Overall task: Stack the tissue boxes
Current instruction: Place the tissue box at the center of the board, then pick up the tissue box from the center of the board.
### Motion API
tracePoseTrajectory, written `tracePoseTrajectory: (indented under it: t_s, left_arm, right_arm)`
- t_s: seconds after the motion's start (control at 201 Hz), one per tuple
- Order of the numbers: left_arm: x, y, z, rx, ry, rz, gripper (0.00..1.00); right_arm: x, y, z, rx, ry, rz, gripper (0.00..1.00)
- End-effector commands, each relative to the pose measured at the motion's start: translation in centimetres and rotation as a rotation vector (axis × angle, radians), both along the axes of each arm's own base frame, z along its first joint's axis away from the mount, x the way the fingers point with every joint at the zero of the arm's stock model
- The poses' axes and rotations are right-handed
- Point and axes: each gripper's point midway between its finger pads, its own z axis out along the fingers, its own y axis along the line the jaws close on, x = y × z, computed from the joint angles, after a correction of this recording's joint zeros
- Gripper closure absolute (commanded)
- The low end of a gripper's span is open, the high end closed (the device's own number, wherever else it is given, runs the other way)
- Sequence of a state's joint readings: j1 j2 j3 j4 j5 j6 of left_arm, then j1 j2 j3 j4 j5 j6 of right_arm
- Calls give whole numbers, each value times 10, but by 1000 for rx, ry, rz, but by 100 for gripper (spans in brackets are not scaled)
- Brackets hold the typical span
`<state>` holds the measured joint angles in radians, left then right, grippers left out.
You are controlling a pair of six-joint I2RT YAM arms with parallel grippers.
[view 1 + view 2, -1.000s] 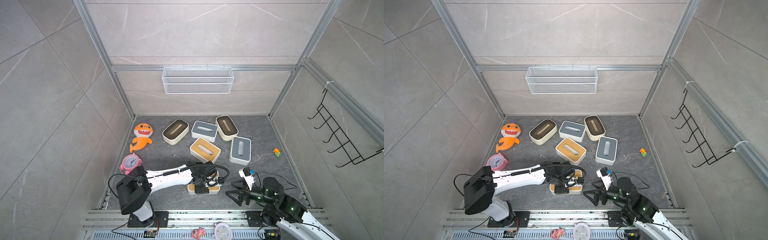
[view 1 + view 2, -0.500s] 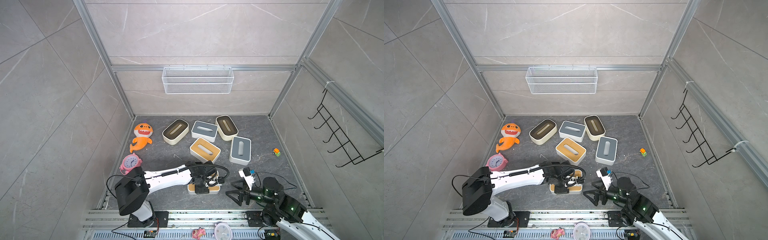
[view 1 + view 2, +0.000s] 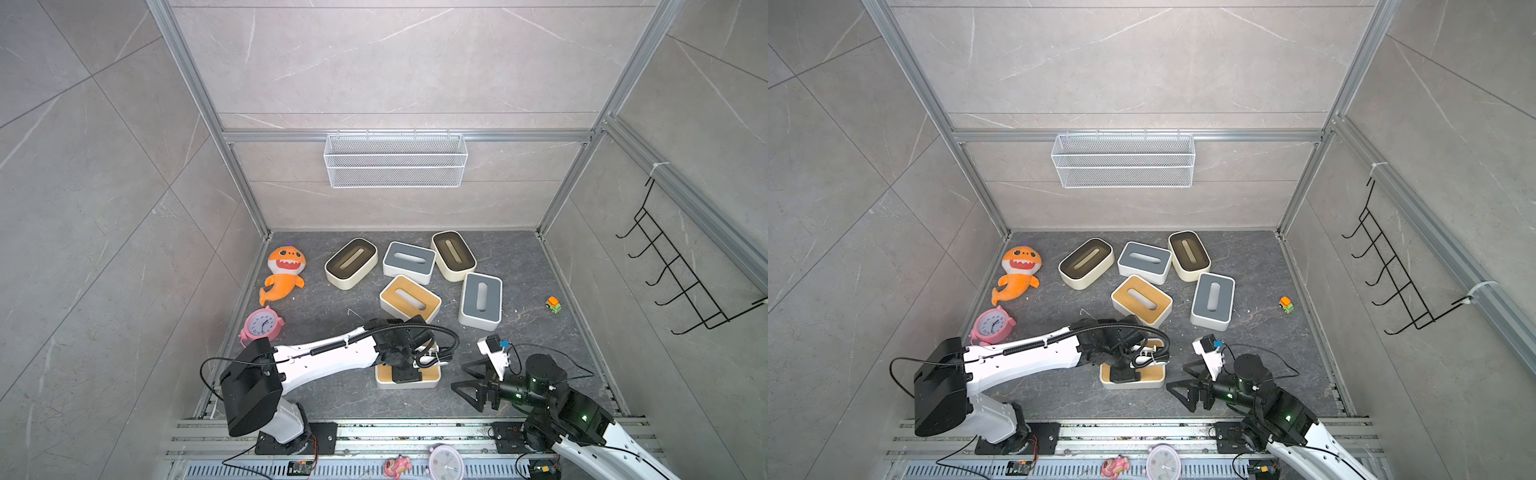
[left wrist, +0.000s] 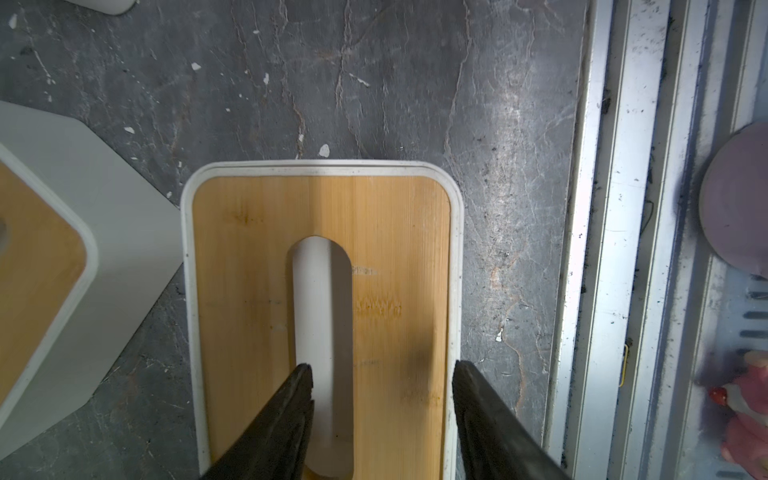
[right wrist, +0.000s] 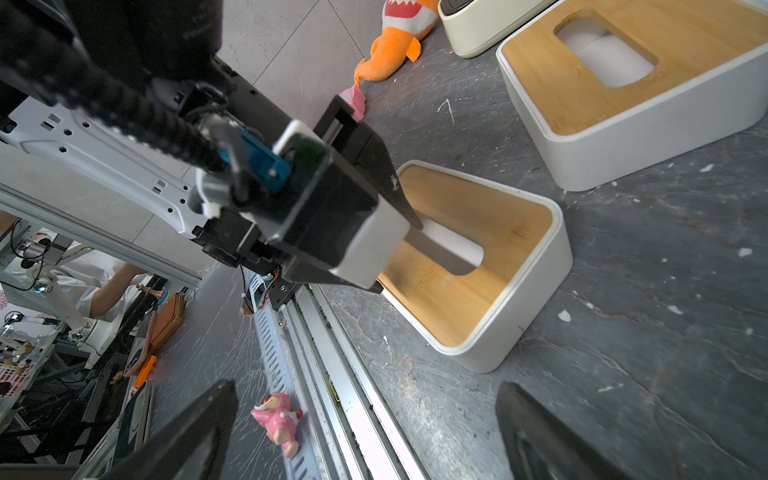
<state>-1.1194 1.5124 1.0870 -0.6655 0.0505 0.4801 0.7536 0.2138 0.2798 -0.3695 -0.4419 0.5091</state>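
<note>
— Left gripper [image 4: 380, 370], what did it have?
— Nothing; it was part open, rising off the near white tissue box with the tan wood slotted lid [image 4: 257, 257]. One finger [image 4: 282, 424] was above the slot, its mate above the outer long wall. The box sat flat on the dark grey stone worktop [image 3: 332, 316], at mid front edge.
— Right gripper [image 5: 365, 388]?
— Spread wide with nothing in it. It hovered low, just beside that box, toward the front right corner.
— Other boxes?
— Five, none stacked.
- A second white tan-lidded box [image 3: 409, 299] lay mid worktop, just behind the left wrist.
- A white grey-lidded box [image 3: 481, 297] lay to its right.
- Another grey-lidded box [image 3: 409, 259] lay behind it.
- A rounded cream box with dark-brown lid [image 3: 351, 262] was on that one's left.
- A twin cream box [image 3: 453, 253] was on its right, near the back edge.
</note>
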Motion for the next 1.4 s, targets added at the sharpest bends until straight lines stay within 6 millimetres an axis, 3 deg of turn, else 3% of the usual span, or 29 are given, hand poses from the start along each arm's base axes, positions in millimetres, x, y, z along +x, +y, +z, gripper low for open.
tracePoseTrajectory:
  t_s: [0.0,0.199,0.289,0.359,0.419,0.509,0.593,0.648,0.783,0.952,1.057,1.142,1.391]
  left_arm:
    - [6,-6,27,-70,-57,-1,42]
    - [26,-13,52,-150,-176,43,42]
    - [50,-17,71,-226,-259,133,43]
    - [85,-13,91,-286,-330,317,43]
    - [120,2,106,-318,-336,532,43]
    - [174,46,120,-335,-277,970,43]
    - [198,81,110,-341,-82,1313,44]
    - [201,86,102,-359,31,1434,44]
    - [206,87,80,-421,124,1659,44]
    - [215,62,57,-498,323,1873,44]
    - [207,72,43,-380,317,2105,44]
    - [197,68,31,-307,359,2270,41]
    - [192,47,27,-298,353,2493,35]
  right_arm:
    - [2,2,6,9,-33,4,0]
    - [10,2,24,-24,-107,-9,0]
    - [16,4,30,-43,-134,-8,0]
    - [22,5,31,-78,-147,-20,0]
    - [26,7,33,-97,-160,-16,0]
    - [33,8,35,-117,-176,-31,0]
    - [41,6,37,-140,-187,-64,0]
    - [43,6,38,-156,-192,-69,0]
    - [46,5,36,-176,-194,-81,0]
    - [50,9,39,-166,-207,-80,0]
    - [53,12,38,-178,-214,-71,0]
    - [56,16,34,-190,-213,-60,0]
    - [59,26,34,-175,-209,-32,0]
